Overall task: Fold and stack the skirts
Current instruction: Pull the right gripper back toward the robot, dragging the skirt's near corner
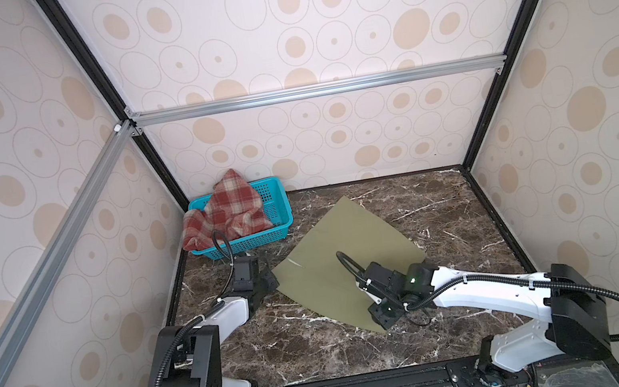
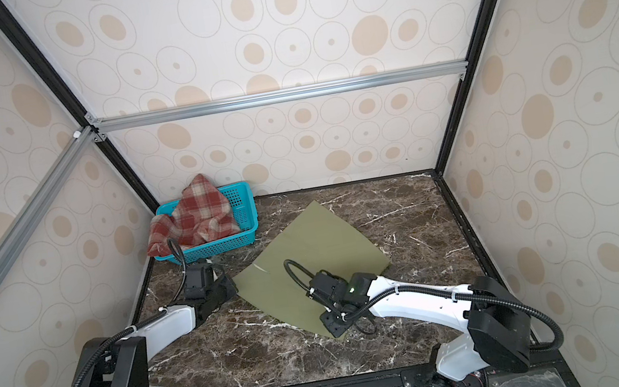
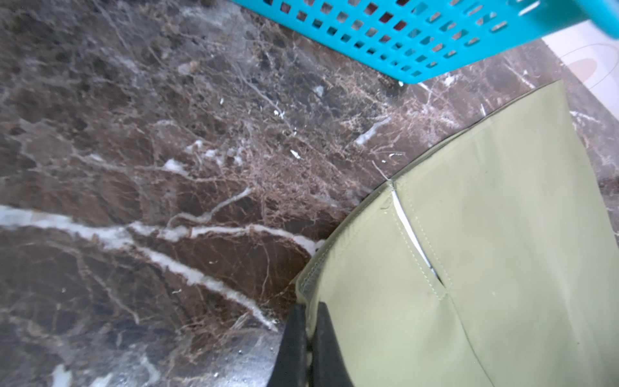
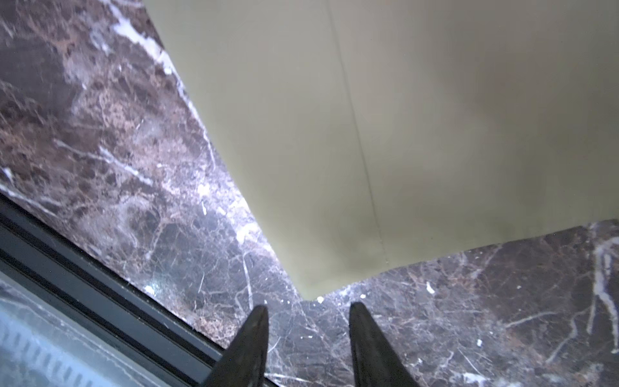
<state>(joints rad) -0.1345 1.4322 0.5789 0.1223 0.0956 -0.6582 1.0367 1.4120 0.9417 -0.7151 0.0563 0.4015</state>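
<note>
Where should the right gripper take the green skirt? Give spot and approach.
Probably the skirt's near corner: it lies flat, pointing at the open right gripper. Come low from the front, one finger sliding under. The left gripper pinches the left corner.

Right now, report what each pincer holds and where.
The left pincer pinches the olive skirt at its stitched corner edge; the right pincer is open, holding nothing.

I'm working inside a robot lab's test cell, by the look of it. Bare aluminium extrusion rails (image 1: 316, 90) frame panels of oval-print wallpaper (image 1: 313, 13), the tabletop (image 1: 451, 222) is marble-patterned, and both robot arms (image 1: 482, 285) are mounted on a black base rail (image 1: 371, 382) at the front edge.
</note>
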